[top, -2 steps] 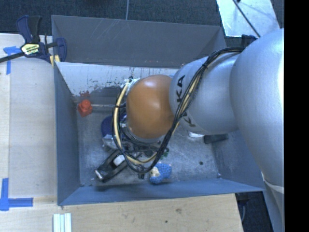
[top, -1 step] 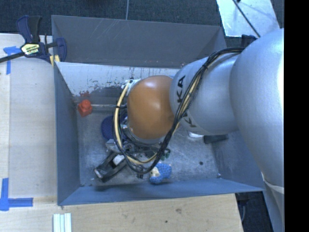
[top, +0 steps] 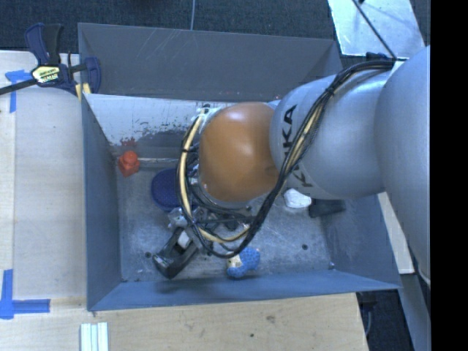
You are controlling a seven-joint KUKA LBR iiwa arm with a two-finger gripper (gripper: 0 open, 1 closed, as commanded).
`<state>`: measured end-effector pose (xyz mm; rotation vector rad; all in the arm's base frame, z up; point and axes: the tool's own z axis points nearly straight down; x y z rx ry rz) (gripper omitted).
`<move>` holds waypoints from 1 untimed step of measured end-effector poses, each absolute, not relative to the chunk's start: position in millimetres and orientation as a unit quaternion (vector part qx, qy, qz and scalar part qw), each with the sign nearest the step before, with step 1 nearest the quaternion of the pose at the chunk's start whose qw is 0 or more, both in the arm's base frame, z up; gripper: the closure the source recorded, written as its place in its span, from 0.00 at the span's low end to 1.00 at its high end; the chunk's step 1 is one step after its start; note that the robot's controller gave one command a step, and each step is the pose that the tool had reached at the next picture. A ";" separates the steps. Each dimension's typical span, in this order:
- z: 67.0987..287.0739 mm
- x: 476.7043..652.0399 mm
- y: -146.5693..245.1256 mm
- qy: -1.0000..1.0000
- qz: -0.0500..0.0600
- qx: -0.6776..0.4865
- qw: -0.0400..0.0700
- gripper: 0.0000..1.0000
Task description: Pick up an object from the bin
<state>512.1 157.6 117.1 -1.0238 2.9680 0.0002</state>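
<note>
Fingers (top: 172,259) low on floor of bin (top: 101,218), near-left corner. Open or closed: cannot tell, dark tips merge. Nothing visibly held. Nearest candidates: blue-and-white lump (top: 243,262) just right, by near wall; blue disc (top: 165,187) just beyond. Orange piece (top: 129,162) far-left. Advice: centre over one item, stay off walls, close only once item is straddled.

Silver-grey rounded arm (top: 351,137), KUKA lettering (top: 287,123); orange dome wrist cover (top: 234,152); black and yellow cables (top: 189,181) looping beneath.
</note>
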 end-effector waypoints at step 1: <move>154.2 511.5 156.7 0.946 0.000 -0.324 -0.001 1.00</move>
